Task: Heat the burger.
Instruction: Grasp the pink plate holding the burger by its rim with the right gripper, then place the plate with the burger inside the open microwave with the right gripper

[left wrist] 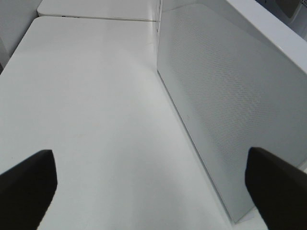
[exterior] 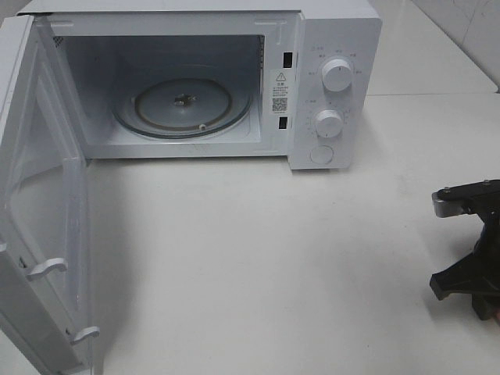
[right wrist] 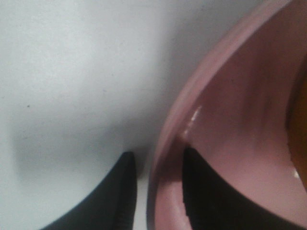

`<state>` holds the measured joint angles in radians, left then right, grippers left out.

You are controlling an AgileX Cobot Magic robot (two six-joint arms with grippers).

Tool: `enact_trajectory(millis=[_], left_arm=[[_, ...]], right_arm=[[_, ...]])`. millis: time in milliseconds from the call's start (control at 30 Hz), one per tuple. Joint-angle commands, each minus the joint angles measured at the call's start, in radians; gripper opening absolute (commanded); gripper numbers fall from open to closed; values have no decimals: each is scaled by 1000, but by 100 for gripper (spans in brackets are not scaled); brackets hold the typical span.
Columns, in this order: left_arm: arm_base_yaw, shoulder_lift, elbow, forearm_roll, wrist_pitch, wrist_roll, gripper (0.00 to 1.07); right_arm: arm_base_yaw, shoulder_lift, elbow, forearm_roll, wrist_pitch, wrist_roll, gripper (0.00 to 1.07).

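A pink plate [right wrist: 230, 120] fills the right side of the right wrist view, and a thin golden-brown edge of the burger [right wrist: 300, 120] shows at the frame's border. My right gripper [right wrist: 158, 158] straddles the plate's rim, with one finger inside the plate and one outside. The fingers have closed in on the rim; a wide stretch of table shows beside the outer one. In the high view the right arm [exterior: 469, 258] sits at the table's right edge, and the plate and burger lie outside that frame. My left gripper [left wrist: 152, 191] is wide open and empty over bare table.
The white microwave [exterior: 336, 47] stands at the back with its door [exterior: 47, 234] swung fully open to the left. Its glass turntable [exterior: 183, 105] is bare. The microwave's open door runs close beside the left gripper.
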<state>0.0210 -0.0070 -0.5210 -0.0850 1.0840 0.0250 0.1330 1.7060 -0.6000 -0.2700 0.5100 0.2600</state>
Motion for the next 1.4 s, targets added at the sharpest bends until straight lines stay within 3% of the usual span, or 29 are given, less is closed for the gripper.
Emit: enact_trajectory(millis=[33, 67, 333, 500, 567, 800, 1400], left_arm=[[-2, -14, 2, 1, -14, -3, 100], [-2, -14, 2, 1, -14, -3, 100], [-2, -14, 2, 1, -14, -3, 100], [-2, -14, 2, 1, -14, -3, 100], [-2, -14, 2, 1, -14, -3, 100], [-2, -14, 2, 1, -14, -3, 100], [-2, -14, 2, 1, -14, -3, 100]], right_arm=[[-5, 8, 8, 1, 2, 13, 4], [-5, 8, 8, -1, 2, 13, 0], [-2, 4, 8, -2, 21, 28, 0], [-2, -46, 8, -67, 42, 117, 0], [-2, -92, 8, -157, 80, 216, 0], [-1, -112, 8, -194, 127, 261, 0], [220, -112, 8, -290, 246, 359, 0]])
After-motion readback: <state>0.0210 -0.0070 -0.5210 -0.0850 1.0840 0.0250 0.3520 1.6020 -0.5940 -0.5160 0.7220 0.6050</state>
